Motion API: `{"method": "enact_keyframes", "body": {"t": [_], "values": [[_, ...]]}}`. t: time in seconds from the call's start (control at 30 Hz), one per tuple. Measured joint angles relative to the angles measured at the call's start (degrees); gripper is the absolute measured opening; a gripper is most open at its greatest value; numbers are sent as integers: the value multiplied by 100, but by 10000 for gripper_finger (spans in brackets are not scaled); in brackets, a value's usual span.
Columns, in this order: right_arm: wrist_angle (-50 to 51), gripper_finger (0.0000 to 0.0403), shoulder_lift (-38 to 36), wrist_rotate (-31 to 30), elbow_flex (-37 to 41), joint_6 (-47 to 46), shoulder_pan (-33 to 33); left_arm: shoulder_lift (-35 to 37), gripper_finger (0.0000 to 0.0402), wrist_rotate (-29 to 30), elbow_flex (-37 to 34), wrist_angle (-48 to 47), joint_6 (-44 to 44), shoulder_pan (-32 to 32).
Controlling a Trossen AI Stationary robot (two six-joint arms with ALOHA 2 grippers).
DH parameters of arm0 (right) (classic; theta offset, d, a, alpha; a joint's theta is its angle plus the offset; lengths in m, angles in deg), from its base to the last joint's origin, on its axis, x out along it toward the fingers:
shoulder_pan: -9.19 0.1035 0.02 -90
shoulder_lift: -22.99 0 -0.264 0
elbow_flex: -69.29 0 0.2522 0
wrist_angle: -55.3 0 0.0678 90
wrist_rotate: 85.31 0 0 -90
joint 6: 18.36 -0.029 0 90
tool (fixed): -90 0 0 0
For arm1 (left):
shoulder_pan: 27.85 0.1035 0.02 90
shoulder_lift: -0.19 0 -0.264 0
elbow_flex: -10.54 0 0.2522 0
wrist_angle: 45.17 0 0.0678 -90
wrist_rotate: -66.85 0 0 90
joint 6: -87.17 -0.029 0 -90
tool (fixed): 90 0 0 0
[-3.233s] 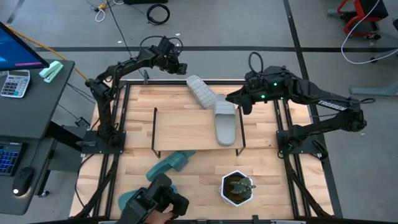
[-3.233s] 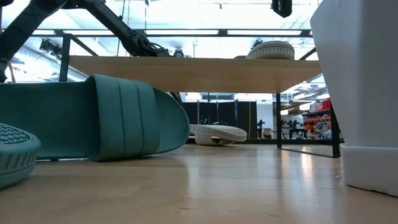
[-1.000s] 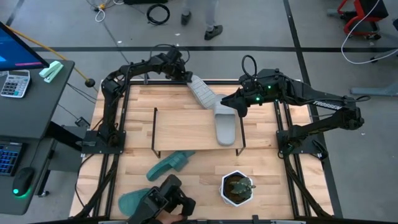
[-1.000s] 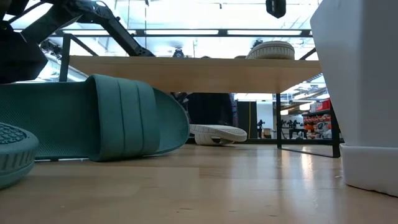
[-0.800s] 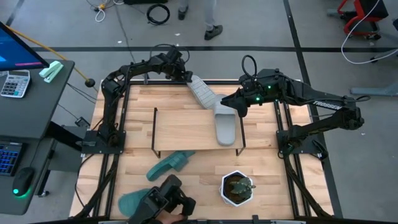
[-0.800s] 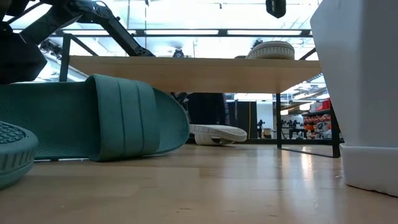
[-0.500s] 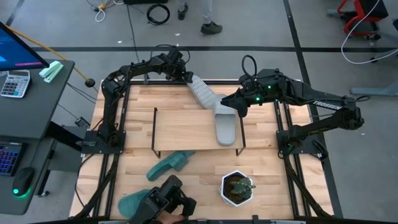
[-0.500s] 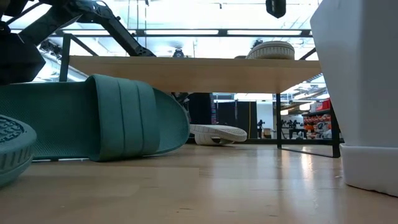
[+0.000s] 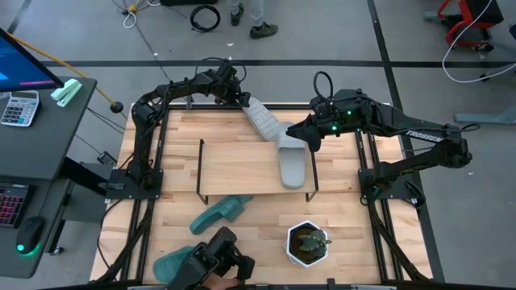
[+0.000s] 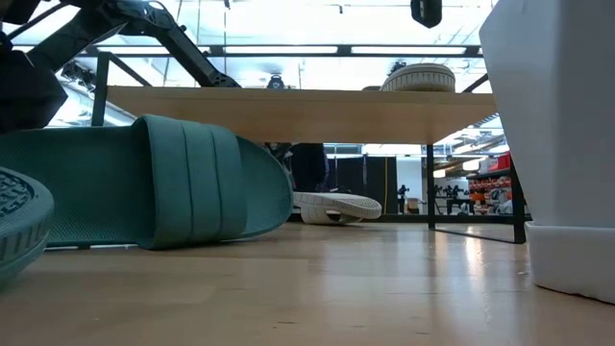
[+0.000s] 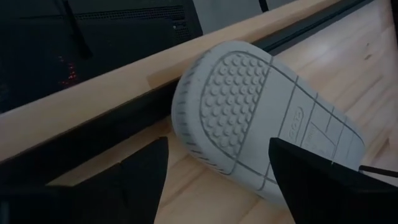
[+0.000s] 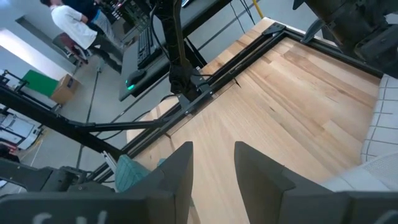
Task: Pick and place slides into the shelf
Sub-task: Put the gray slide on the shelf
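Note:
One light grey slide (image 9: pixel 262 121) lies sole up on the table behind the shelf (image 9: pixel 242 165). A second grey slide (image 9: pixel 292 163) rests on the shelf's board near its right end. Two teal slides (image 9: pixel 222 212) (image 9: pixel 172 259) lie on the table in front of the shelf. My left gripper (image 9: pixel 241 97) is at the far end of the sole-up slide (image 11: pixel 249 118), open, slanting down, with a finger on either side of that end. My right gripper (image 9: pixel 310 138) hangs open above the shelf's far right corner, with nothing between its fingers (image 12: pixel 214 171). My left gripper's fingers stand on either side of the sole-up slide's rounded far end (image 11: pixel 205 93). One finger (image 11: pixel 311 180) shows in front of the sole's edge, the other (image 11: pixel 140 183) stands apart from it. Whether either touches the slide, I cannot tell.
A white pot with a plant (image 9: pixel 306 243) stands near the table's front edge on the right. A dark object with a person's hand (image 9: pixel 216 262) is at the front edge beside the near teal slide. Black frame rails border the table. A person walks on the floor beyond.
My left arm has moved down; my right arm has kept nearly still. In the low view the nearest teal slide's end at the left has tipped up a little. A person has walked across the floor beyond the table's far edge.

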Motion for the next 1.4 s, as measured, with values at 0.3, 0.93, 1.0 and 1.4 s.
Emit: {"method": "enact_keyframes", "body": {"t": [0.3,0.93,1.0,1.4], "values": [[1,124,-2,0,0,0,0,-125,282,-55,4,14,92,-210],[3,124,-2,-2,0,0,0,-243,151,737,-7,1050,396,-441],[3,124,-2,-2,0,0,0,-243,100,726,-7,1156,466,-441],[3,124,-2,-2,0,0,-1,-193,7,257,-7,1292,701,-411]]}}
